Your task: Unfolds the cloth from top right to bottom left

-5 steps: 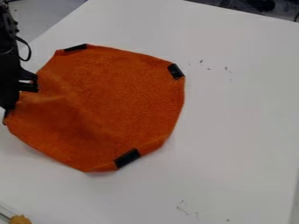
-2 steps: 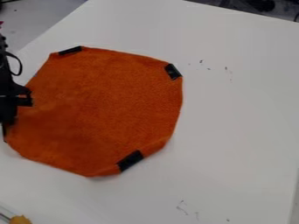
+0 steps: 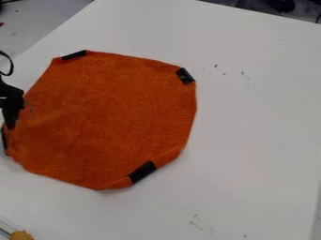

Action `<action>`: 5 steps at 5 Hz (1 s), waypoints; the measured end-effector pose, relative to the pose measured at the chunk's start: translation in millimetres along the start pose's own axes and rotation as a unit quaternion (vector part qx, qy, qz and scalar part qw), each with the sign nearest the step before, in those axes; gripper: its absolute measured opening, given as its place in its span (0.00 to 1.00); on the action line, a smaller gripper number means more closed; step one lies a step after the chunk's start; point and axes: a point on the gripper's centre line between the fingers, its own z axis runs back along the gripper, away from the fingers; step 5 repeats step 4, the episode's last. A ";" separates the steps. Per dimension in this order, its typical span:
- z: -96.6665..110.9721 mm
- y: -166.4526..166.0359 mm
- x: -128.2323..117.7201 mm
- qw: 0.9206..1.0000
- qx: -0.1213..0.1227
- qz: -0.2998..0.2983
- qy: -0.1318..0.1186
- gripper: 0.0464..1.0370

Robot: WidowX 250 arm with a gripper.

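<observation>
While the orange cloth (image 3: 113,117) lies spread mostly flat across the left part of the white counter (image 3: 257,140), dark patches (image 3: 143,172) along its rim, the black end effector (image 3: 12,121) is at its left edge in the camera view. Whether the end effector is released or clenched on the cloth, I cannot tell.

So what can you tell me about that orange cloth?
The orange cloth lies spread on the white table, toward the left of the view. It looks like soft, slightly fuzzy fabric. Its outline is roughly eight-sided, with black patches at four of its edges: upper left, upper right, bottom and far left. It is mostly flat, with faint ripples on the left, where the robot's black gripper is right at its edge.
</observation>
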 end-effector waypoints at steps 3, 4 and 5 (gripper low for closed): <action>46.9 -44.0 25.0 0.995 0.002 -0.051 -0.080 0.96; 50.0 -63.8 26.1 0.996 -0.014 -0.060 -0.064 0.96; 50.0 -63.8 26.1 0.996 -0.014 -0.060 -0.064 0.96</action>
